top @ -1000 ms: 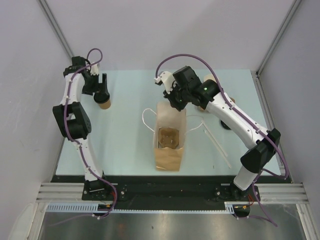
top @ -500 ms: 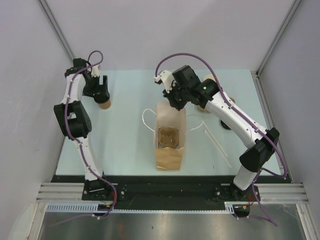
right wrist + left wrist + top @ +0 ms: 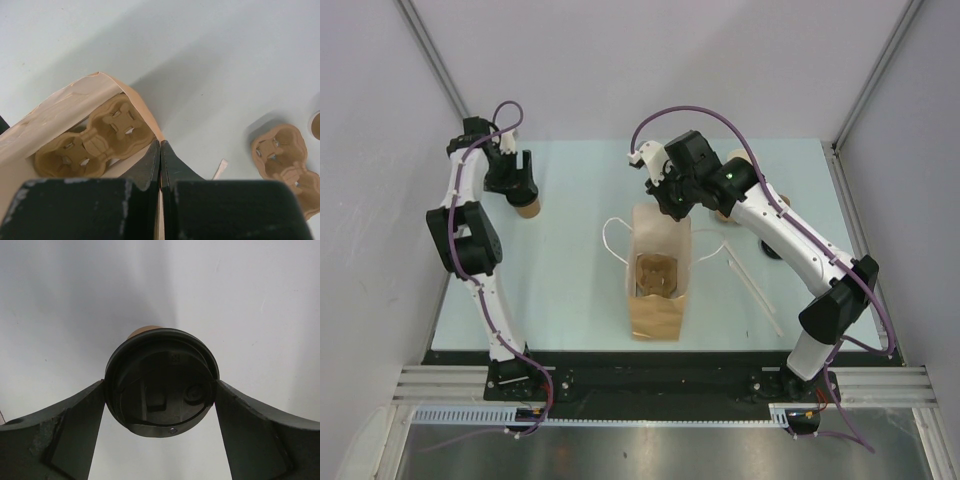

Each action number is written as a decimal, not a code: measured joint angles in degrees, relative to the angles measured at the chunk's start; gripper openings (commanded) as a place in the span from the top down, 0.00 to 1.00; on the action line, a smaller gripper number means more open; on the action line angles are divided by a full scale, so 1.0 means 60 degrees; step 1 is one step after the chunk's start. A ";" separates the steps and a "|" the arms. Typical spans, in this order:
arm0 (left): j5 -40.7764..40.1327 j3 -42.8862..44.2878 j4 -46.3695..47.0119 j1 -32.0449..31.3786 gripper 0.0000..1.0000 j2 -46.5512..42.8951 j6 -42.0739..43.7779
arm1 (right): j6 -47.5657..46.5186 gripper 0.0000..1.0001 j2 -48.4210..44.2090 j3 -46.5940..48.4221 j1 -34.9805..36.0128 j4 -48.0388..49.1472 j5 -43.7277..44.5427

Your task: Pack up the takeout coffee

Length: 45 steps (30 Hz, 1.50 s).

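A kraft-brown coffee cup (image 3: 530, 209) with a black lid (image 3: 161, 382) stands at the table's far left. My left gripper (image 3: 520, 188) reaches down over it. In the left wrist view its fingers (image 3: 75, 430) touch the lid's rim on both sides, and the cup still rests on the table. My right gripper (image 3: 669, 207) is shut on the far rim of the upright brown paper bag (image 3: 658, 305); the right wrist view shows its jaws (image 3: 160, 146) pinched on the paper edge. A brown rim at that view's right edge (image 3: 316, 125) may be the second cup.
A cardboard cup carrier (image 3: 657, 275) lies inside the bag (image 3: 55, 115). A second carrier (image 3: 285, 167) lies on the table to the right of the bag, mostly under my right arm in the top view. White straws (image 3: 755, 290) lie right of the bag. Walls enclose three sides.
My left gripper has started to close around the cup. The right gripper and the bag have not moved.
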 measured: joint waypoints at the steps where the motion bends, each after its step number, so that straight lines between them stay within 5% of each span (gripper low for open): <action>1: 0.0033 0.0000 0.0000 0.0015 0.11 0.0004 0.0000 | 0.0000 1.00 0.0000 0.0000 0.0000 0.0000 0.0000; 10: 0.0240 -0.0091 0.0087 0.0120 0.18 0.0004 -0.0011 | 0.0000 1.00 0.0000 0.0015 -0.0004 -0.0018 0.0000; 14: 0.0364 -0.0153 0.0109 0.0142 0.48 -0.0047 -0.0011 | 0.0000 1.00 0.0000 0.0036 -0.0004 -0.0055 0.0000; 17: 0.0546 -0.0339 0.0124 0.0146 0.57 -0.0189 0.0022 | 0.0004 1.00 0.0000 0.0036 -0.0004 -0.0062 0.0004; 31: 0.0794 -0.3993 0.0197 0.0073 0.64 -0.3220 0.0845 | 0.0295 1.00 0.0000 0.0036 -0.0025 -0.0055 0.0124; 36: 0.0987 -0.4707 0.0375 -0.0033 0.67 -0.3253 0.1005 | 0.0404 1.00 0.0000 0.0036 -0.0124 -0.0055 0.0109; 40: 0.1555 -0.4266 -0.0124 -0.0204 0.67 -0.3508 0.1053 | 0.0535 1.00 0.0000 0.0044 -0.0321 -0.0058 0.0080; 45: 0.2641 -0.1224 -0.1064 -0.0812 0.67 -0.3869 0.1235 | 0.0900 1.00 0.0098 0.0291 -0.0670 -0.0066 0.0069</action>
